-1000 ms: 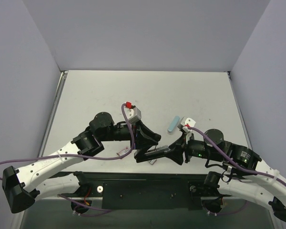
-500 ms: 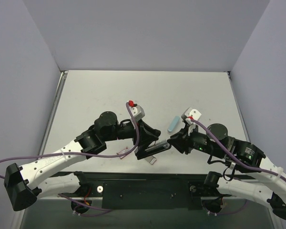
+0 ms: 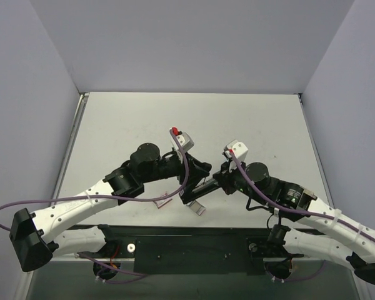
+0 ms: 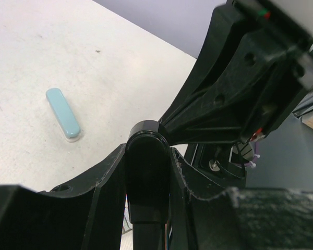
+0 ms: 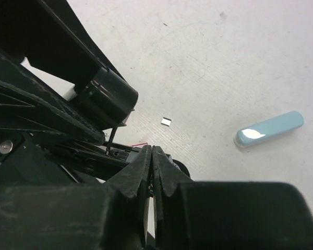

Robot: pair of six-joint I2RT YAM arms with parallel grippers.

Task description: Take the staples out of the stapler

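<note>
The black stapler [image 3: 202, 189] with its pale rail hangs above the table between my two grippers. My left gripper [image 3: 194, 181] is shut on it; in the left wrist view its rounded black end [image 4: 146, 172] sits tight between my fingers. My right gripper [image 3: 219, 181] meets the stapler's other end. In the right wrist view my right gripper [image 5: 152, 155] has its jaws pressed together. A tiny silver-grey piece that looks like staples [image 5: 166, 121] lies on the table beyond the fingertips.
A light blue oblong piece [image 5: 268, 129] lies on the table and also shows in the left wrist view [image 4: 62, 113]; the right arm hides it in the top view. A small pinkish box [image 3: 163, 200] and a small white piece [image 3: 199, 209] lie near the front edge.
Both grippers have moved away from the front edge with the stapler. The right arm has swung left, closing in on the stapler's end and covering the blue piece.
</note>
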